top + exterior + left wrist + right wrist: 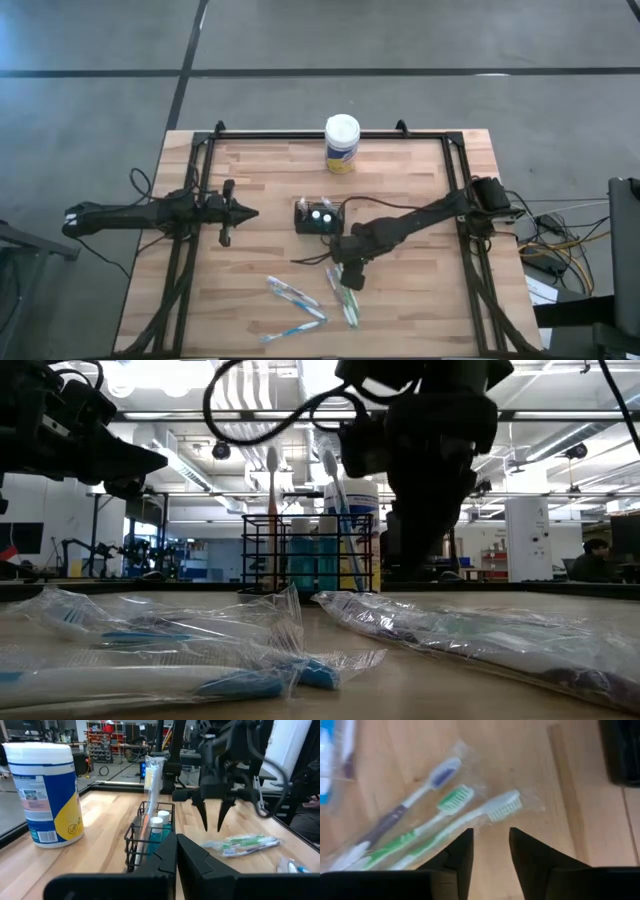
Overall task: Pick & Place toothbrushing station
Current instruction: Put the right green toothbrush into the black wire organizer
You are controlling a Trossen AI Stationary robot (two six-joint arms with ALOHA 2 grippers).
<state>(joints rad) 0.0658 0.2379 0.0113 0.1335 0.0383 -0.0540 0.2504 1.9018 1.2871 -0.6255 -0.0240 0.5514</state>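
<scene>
The toothbrushing station [318,217] is a small black wire caddy standing on its base mid-table, with white-capped teal bottles and upright toothbrushes [272,490] in it. My right gripper [490,837] points steeply down, open, just over a clear packet of green and white toothbrushes [450,807] lying flat near the caddy's front right; it shows in the left wrist view as well, as the right gripper [212,822], clear of the wood. My left gripper [176,857] is shut and empty, level, left of the caddy [150,837].
A white-lidded, yellow-labelled canister [342,143] stands at the far edge. More wrapped toothbrushes [295,295] lie toward the near edge, one packet [290,330] close to it. A black frame rail [330,133] runs along the table's far and side edges.
</scene>
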